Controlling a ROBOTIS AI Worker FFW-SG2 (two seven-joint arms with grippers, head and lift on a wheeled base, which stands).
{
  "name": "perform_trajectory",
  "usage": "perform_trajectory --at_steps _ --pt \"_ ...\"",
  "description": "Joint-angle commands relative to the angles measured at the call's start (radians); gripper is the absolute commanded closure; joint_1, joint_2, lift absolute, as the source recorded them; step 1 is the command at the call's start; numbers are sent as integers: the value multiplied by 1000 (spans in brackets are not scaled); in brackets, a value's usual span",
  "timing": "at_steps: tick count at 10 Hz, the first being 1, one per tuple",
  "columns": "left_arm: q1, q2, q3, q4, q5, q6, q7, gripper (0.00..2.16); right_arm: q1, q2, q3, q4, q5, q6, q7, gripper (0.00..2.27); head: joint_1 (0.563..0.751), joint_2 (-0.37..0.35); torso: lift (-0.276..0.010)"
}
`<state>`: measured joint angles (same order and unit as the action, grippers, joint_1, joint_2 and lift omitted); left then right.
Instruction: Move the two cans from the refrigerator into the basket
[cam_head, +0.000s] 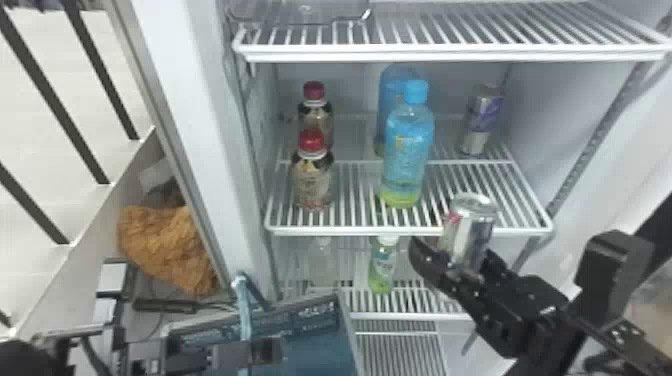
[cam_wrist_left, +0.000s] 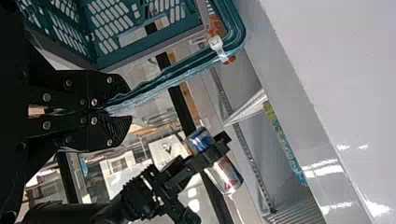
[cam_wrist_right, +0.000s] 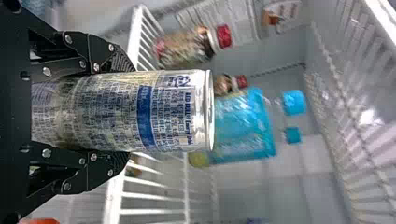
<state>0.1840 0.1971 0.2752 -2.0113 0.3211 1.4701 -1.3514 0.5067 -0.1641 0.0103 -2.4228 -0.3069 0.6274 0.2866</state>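
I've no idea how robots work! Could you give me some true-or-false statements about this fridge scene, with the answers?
1. The right tool is gripping a can. True.
2. The left tool is gripping a bottle. False: it is closed on the handle of the teal basket.
3. A second can stands toward the back of a wire shelf. True.
4. The red-capped bottles lie on their sides. False: they stand upright, one behind the other.
5. The blue-capped bottles stand between the red-capped bottles and the second can. True.
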Motion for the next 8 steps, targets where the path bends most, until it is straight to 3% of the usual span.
perform_trajectory --at_steps 1,4,8 --pt "0 -1 0 0 2 0 1 1200 4 0 6 2 2 43 29 1234 695 26 -25" --pt "0 -2 -2 7 4 0 5 1200 -11 0 10 29 16 109 125 1234 695 59 -25" --pt "-2 -4 -6 12 8 0 6 1200 -107 0 54 142 4 158 250 1234 695 104 -25"
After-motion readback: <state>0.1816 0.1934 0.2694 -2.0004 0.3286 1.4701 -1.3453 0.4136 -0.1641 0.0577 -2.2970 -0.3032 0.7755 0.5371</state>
